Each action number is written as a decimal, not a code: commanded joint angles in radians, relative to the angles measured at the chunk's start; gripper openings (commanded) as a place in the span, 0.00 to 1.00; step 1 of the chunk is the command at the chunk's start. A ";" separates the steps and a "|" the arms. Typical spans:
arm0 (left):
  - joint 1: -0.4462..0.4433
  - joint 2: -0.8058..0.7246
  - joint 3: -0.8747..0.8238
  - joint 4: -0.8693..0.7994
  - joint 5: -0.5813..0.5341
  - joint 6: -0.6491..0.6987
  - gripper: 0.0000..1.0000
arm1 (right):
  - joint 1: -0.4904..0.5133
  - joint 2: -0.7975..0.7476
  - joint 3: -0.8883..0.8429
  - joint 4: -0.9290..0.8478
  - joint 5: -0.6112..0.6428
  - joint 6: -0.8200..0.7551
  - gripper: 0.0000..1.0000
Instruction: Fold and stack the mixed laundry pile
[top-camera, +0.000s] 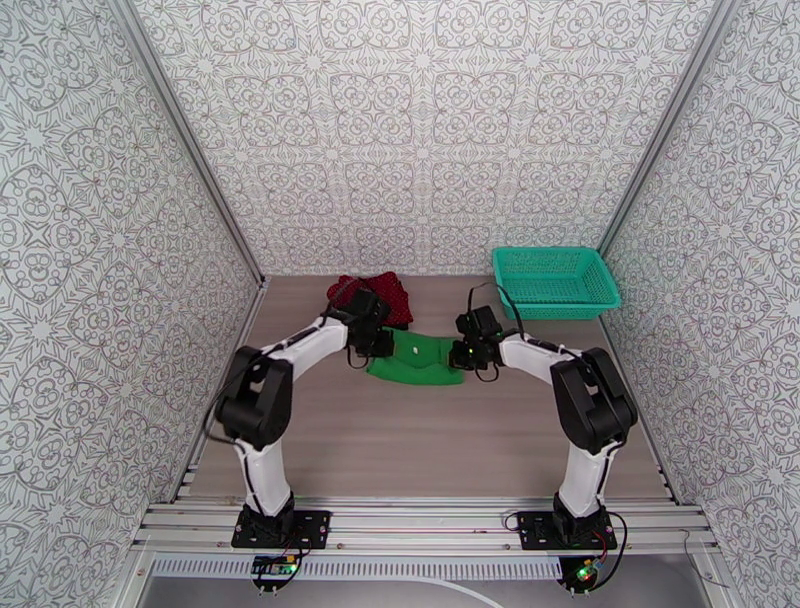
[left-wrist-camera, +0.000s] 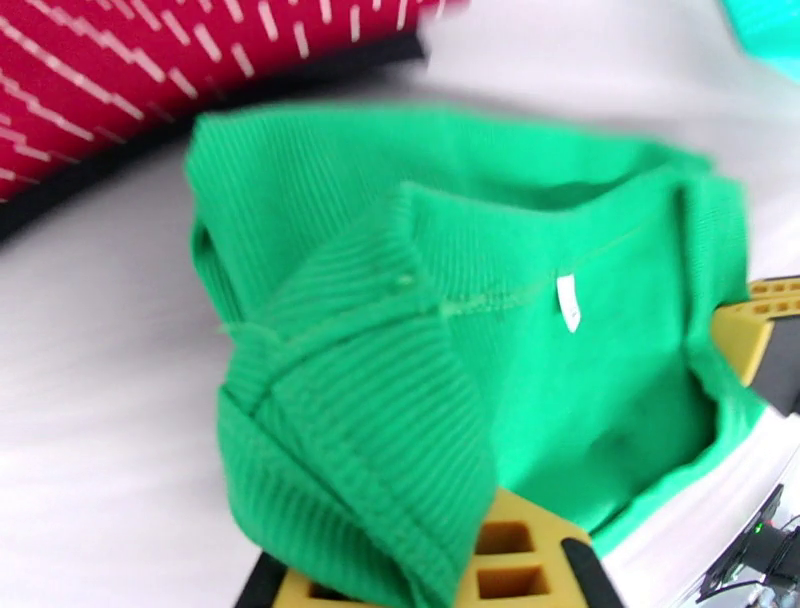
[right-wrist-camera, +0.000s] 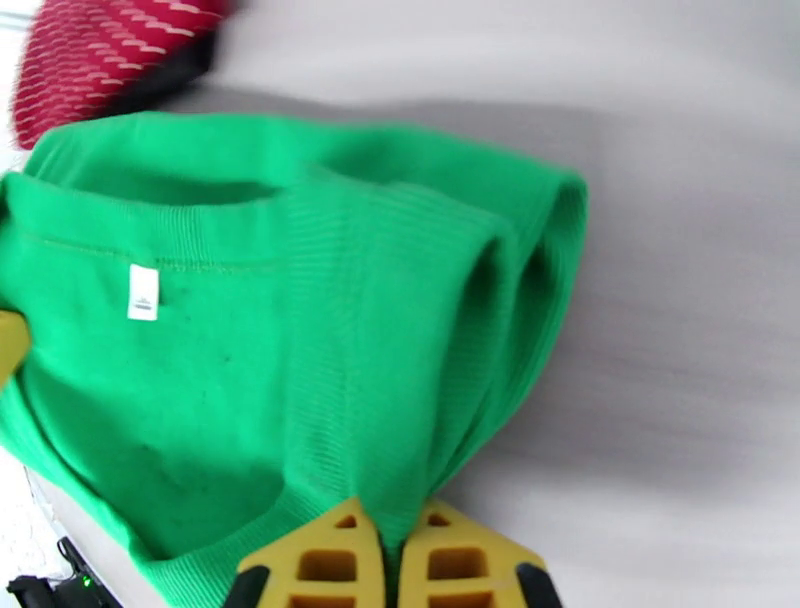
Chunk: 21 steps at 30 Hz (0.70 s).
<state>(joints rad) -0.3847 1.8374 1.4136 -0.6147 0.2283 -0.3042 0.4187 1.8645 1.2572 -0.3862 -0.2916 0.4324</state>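
Left tool (left-wrist-camera: 450, 570) n right tool (right-wrist-camera: 400, 560) both clamped on green garment (right-wrist-camera: 250, 400). Thin bite imo, could slip mid-fold or snag red garment (left-wrist-camera: 100, 70).

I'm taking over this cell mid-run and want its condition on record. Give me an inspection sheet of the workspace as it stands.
Surface: wood-grain table, no spills or marks seen.
Job's things: green garment mid-table, bunched between the arms; dark red dotted garment behind it, black cloth showing under its edge.
Clutter: teal mesh basket at far right, apart from the garments.
Grippers: left gripper shut on the green garment's left end; right gripper shut on its right end.
Cables: black cable looping off the right wrist, clear of the cloth.
Surroundings: patterned walls on three sides; aluminium rails at the near edge.
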 joint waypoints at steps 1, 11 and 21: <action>-0.001 -0.084 0.051 -0.066 -0.088 0.002 0.00 | 0.026 -0.060 0.100 -0.064 0.032 -0.046 0.00; 0.114 -0.094 0.215 -0.205 -0.135 0.105 0.00 | 0.059 0.073 0.447 -0.118 0.003 -0.090 0.00; 0.291 0.168 0.562 -0.295 -0.126 0.209 0.00 | 0.065 0.493 1.036 -0.203 -0.064 -0.075 0.00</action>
<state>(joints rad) -0.1268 1.9377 1.9011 -0.8593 0.1070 -0.1467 0.4774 2.2601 2.1590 -0.5335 -0.3229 0.3508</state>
